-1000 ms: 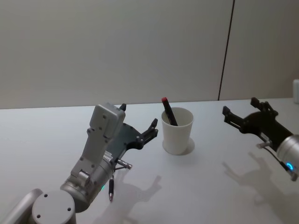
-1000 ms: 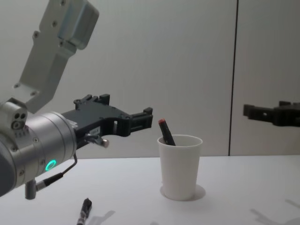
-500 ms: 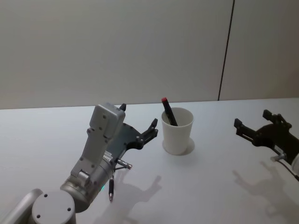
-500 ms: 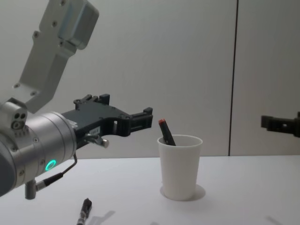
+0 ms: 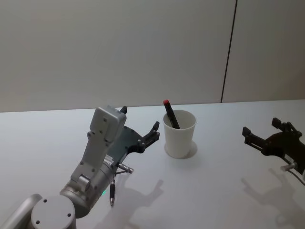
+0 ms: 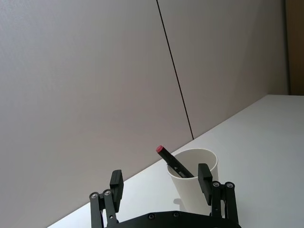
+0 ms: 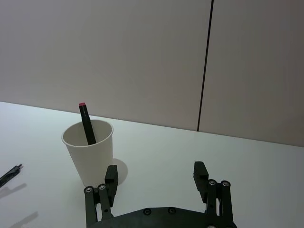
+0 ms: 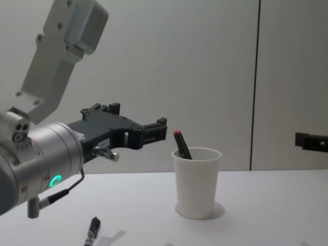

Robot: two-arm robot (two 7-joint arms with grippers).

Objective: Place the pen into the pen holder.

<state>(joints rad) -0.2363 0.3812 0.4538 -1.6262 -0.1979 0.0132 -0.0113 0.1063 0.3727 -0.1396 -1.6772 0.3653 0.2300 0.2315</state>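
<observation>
The pen holder [image 5: 179, 140], a white paper cup, stands upright mid-table. A black pen with a red end [image 5: 170, 113] leans inside it, its tip above the rim. A second dark pen [image 5: 112, 192] lies flat on the table under my left arm. My left gripper [image 5: 140, 119] hovers open and empty just left of the cup, fingers pointing at it. In the left wrist view the left gripper [image 6: 160, 175] frames the cup [image 6: 192, 183]. My right gripper [image 5: 261, 126] hangs open and empty well to the right of the cup. The right wrist view shows the right gripper [image 7: 156, 172] facing open table, with the cup [image 7: 89, 152] off to the left.
The white table [image 5: 214, 191] runs back to a plain wall with a dark vertical seam [image 5: 228, 52]. Open surface lies between the cup and my right gripper. The loose pen [image 8: 92, 230] lies near the front left in the chest view.
My right gripper has drawn back to the right and lower, away from the cup. The left arm, the cup and both pens have stayed put.
</observation>
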